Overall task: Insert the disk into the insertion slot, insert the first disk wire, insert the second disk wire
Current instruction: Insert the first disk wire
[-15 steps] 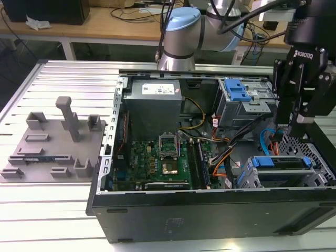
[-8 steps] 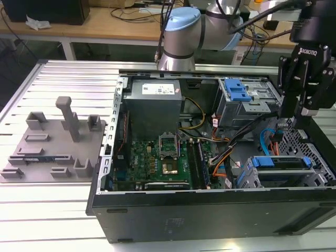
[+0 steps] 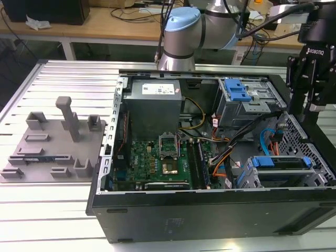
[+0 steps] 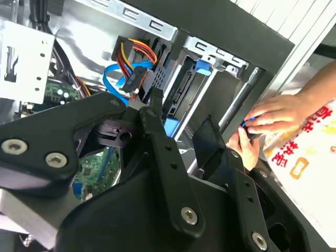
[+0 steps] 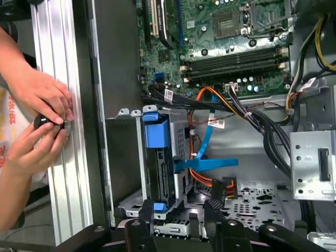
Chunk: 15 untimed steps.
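On the far left of the counter, in the exterior view, lies a grey fixture plate with upright blocks. To its right stands the open case. Inside it, going right, are the motherboard with the power supply behind it, then a tall bay with a blue latch at the far side.

At the near right corner of the case is the slot, a grey perforated cage. The disk sits in it on edge, with the blue ends of its carrier showing at either end. A blue wire loops just beyond the cage, and I cannot tell whether its plug is seated in the disk.

The gripper hangs above the right end of the case. It is higher than the disk, farther back, and well apart from it. In both wrist views its fingers are spread with nothing between them.

In the first wrist view the gripper looks down along the disk, which stands upright in the slot beside the blue wire. An orange and red wire bundle lies near the disk's end.

Outside the case wall, a person's hands hold a small black knob against the counter's edge.
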Available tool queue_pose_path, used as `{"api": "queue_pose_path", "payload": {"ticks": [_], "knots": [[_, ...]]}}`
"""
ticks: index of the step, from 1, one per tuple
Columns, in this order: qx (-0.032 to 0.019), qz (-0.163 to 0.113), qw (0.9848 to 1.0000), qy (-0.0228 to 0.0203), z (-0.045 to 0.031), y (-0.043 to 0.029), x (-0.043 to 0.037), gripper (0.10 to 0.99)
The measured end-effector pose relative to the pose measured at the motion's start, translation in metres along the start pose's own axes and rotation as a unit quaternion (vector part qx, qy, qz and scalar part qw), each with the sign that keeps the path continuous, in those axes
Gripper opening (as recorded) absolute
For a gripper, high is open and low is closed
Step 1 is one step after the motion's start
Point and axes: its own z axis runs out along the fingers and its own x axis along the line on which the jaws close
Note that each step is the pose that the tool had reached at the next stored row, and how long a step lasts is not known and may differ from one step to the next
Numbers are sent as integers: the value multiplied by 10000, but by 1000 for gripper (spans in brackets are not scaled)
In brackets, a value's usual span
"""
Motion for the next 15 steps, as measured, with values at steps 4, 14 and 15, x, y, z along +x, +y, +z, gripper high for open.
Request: {"api": "queue_pose_path", "payload": {"ticks": [4, 14, 15], "knots": [[-88, 255, 9996, 12, 32, 2, -13, 506], [-77, 243, 9997, 52, 114, 33, -328, 506], [-76, 240, 9997, 51, 128, 34, -333, 506]]}}
